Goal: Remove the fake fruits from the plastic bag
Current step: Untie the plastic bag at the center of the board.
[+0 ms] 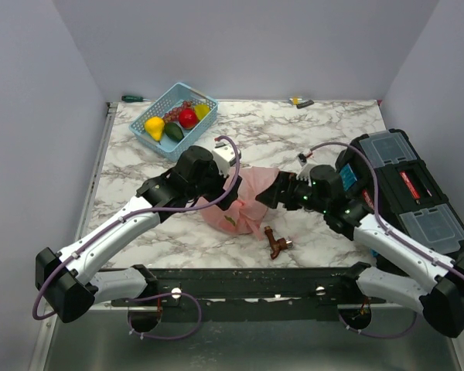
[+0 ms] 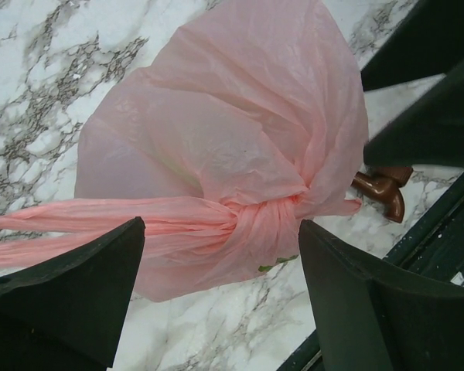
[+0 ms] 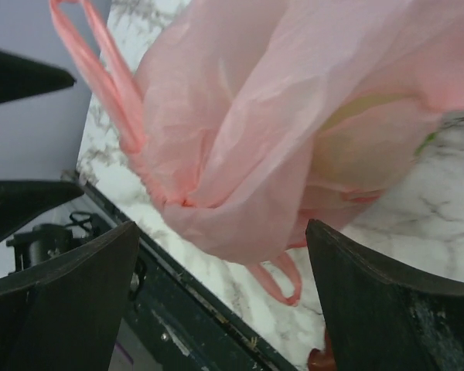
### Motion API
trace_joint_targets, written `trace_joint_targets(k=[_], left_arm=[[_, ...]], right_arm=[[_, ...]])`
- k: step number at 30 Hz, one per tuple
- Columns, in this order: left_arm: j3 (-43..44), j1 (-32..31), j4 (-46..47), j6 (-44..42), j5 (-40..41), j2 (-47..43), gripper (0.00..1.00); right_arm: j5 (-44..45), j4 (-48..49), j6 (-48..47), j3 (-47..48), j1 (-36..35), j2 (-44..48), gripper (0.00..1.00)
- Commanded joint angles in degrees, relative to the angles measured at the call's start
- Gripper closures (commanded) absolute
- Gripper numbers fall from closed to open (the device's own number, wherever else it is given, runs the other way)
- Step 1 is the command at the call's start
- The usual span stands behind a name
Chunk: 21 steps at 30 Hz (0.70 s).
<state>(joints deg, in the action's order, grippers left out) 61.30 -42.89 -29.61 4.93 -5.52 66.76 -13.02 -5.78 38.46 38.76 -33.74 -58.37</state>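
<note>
The pink plastic bag (image 1: 243, 202) lies on the marble table with its handles tied in a knot (image 2: 255, 212). My left gripper (image 1: 230, 189) is open at the bag's left side; in the left wrist view (image 2: 220, 228) its jaws stand wide on either side of the knot without touching it. My right gripper (image 1: 273, 193) is open at the bag's right side, jaws wide around the bag's lower bulge (image 3: 223, 228). A yellow-green fruit (image 3: 356, 131) shows dimly through the film. A green leaf tip (image 2: 274, 264) peeks out beneath the bag.
A light blue basket (image 1: 205, 98) at the back left holds yellow, green and red fruits (image 1: 187, 117). A brown tap-like piece (image 1: 277, 244) lies just in front of the bag. A black toolbox (image 1: 406, 189) stands on the right. A screwdriver (image 1: 133, 98) lies at the back.
</note>
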Motion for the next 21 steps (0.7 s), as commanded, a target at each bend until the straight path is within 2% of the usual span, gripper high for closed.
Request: trace_joint_targets(k=[1,5,9,11,16,21], left_arm=[[1.5,-0.3,-0.7,-1.3,4.8,-0.2,0.2],[1.3,-0.4,-0.7,-1.4,4.1,0.0,0.2],[1.8,-0.9,-1.2,-1.8,3.5,1.1,0.22],[1.9,-1.2,-1.5,-2.1,2.7,1.4,0.25],[2.1,-2.6,-2.2,-3.1,2.1,2.5,0.32],[2.3,-4.2,-3.0,-3.3,2.4,4.3,0.36]], right_arm=[[7.5,3.4,5.0,0.1,-8.0,-3.9,0.1],[12.6,3.9,7.9,1.2,-9.6,-8.1,0.21],[12.7,4.4,8.6,1.7,-9.7,-9.6,0.29],[14.4,4.7,8.9,1.3,-9.7,-9.3,0.4],[13.8,5.2,9.9,1.1,-9.7,-8.5,0.76],[15.0,5.9,9.2,3.4,-9.7,-8.4,0.93]])
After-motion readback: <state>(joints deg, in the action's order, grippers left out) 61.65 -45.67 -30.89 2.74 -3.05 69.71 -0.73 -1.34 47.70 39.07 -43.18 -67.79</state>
